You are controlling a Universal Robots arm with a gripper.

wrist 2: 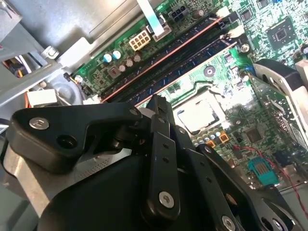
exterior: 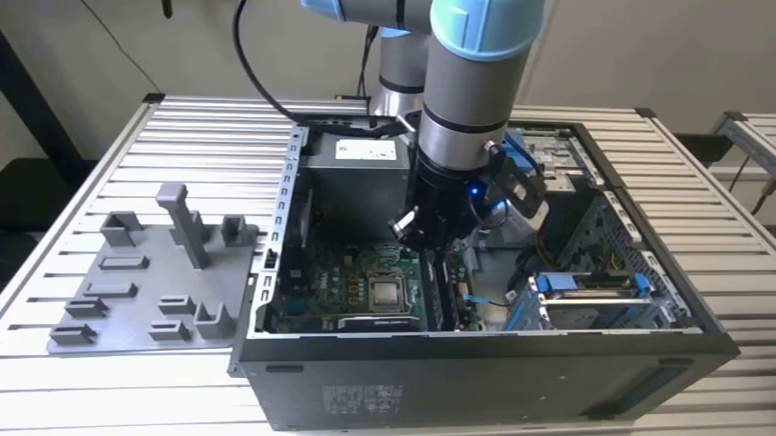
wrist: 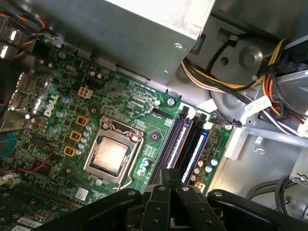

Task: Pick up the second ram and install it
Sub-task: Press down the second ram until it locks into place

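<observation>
My gripper [exterior: 419, 238] reaches down into the open computer case [exterior: 485, 350], just above the memory slots beside the processor [exterior: 388, 292]. Its fingers [wrist: 169, 179] are pressed together with nothing between them. Two long dark sticks lie side by side in the slots. The second ram [wrist: 175, 142] runs straight out from under the fingertips [wrist 2: 156, 102], and it seems to be seated in its slot [wrist 2: 185, 67]. Whether the tips touch it I cannot tell. The other stick [wrist 2: 163, 54] lies parallel, further from the processor [wrist 2: 197, 113].
A grey plastic tray [exterior: 134, 300] with upright posts lies on the slatted table at the exterior view's left. The power supply [exterior: 352, 168] fills the case's far end. Bundled cables [wrist: 269, 96] and a drive cage [exterior: 588, 291] crowd the side beyond the slots.
</observation>
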